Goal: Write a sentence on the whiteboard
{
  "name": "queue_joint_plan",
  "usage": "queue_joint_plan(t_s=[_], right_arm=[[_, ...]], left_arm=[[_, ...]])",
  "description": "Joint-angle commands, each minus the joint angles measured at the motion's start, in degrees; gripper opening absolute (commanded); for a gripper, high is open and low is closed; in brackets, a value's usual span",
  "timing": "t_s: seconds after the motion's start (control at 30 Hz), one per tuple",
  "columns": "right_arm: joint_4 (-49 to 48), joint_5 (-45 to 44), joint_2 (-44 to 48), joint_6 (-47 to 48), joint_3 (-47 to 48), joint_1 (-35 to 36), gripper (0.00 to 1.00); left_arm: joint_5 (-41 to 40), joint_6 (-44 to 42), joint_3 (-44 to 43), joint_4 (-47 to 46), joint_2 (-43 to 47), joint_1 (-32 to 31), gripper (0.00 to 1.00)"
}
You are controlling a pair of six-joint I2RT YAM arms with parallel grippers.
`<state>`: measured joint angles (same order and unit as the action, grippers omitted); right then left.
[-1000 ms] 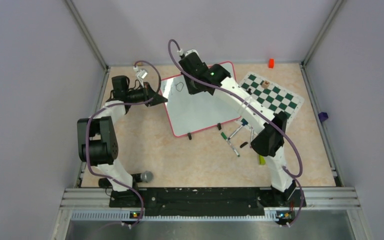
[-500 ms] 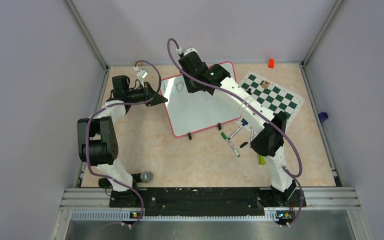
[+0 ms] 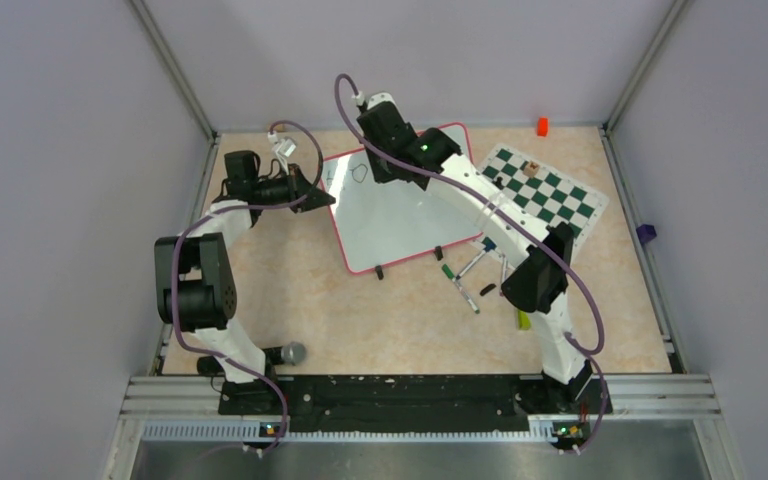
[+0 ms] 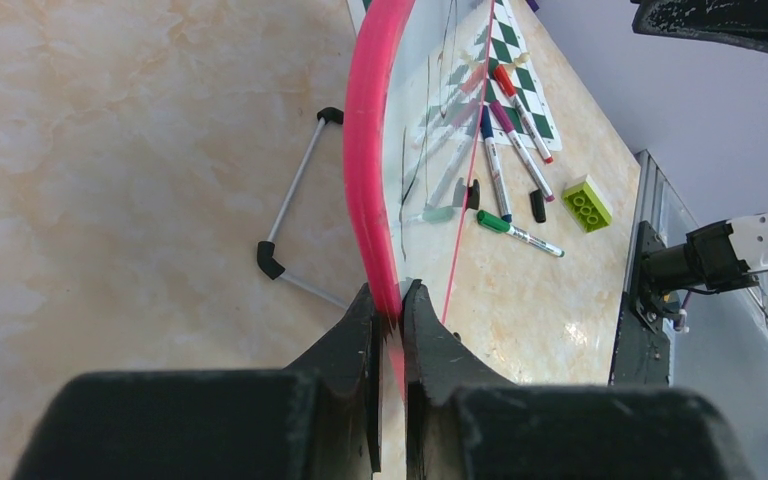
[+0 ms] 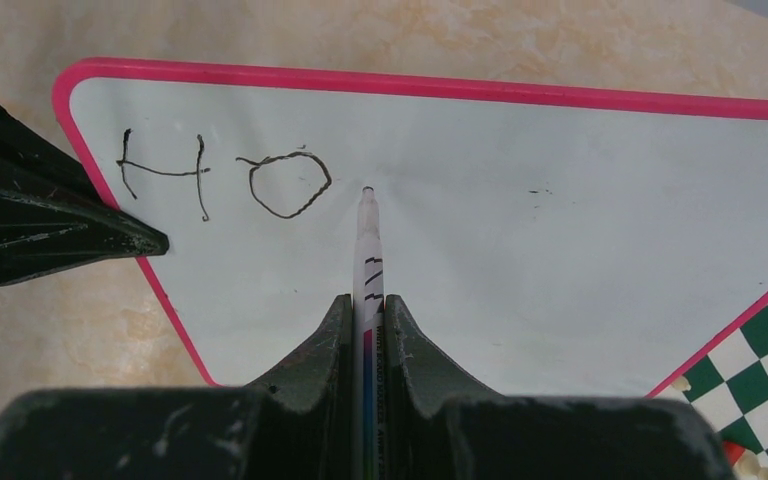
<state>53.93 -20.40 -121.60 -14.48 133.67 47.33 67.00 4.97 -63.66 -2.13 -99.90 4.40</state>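
The whiteboard [image 3: 395,220] with its pink rim lies at an angle at the table's far centre. The letters "HO" [image 5: 220,182] are written in dark marker near its far left corner; the sentence shows nothing more. My left gripper [image 4: 388,300] is shut on the board's left rim [image 4: 365,150]. My right gripper [image 5: 365,305] is shut on a white marker [image 5: 367,250]. The marker's tip [image 5: 365,190] sits just right of the "O", at or just above the board. In the top view the right gripper [image 3: 385,172] hovers over the board's far part.
A green-and-white chess mat [image 3: 545,195] lies right of the board. Several loose markers [image 3: 470,275] and a green brick [image 4: 586,200] lie near the board's near right corner. An orange block [image 3: 541,126] sits at the back. A grey round object [image 3: 292,352] lies by the left arm's base.
My right gripper has shifted very slightly toward the far left over the board. The left arm and the board have not moved.
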Motion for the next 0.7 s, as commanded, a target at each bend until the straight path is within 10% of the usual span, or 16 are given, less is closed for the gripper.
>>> queue_joint_plan(t_s=[0.0, 0.67], right_arm=[[-2.98, -0.87, -0.01, 0.68, 2.94, -0.54, 0.0], [-3.82, -0.18, -2.99, 0.86, 3.43, -0.68, 0.0]], left_arm=[[-8.91, -8.88, 0.89, 1.92, -1.67, -1.77, 0.0], [-9.09, -9.13, 0.77, 1.91, -1.61, -1.96, 0.0]])
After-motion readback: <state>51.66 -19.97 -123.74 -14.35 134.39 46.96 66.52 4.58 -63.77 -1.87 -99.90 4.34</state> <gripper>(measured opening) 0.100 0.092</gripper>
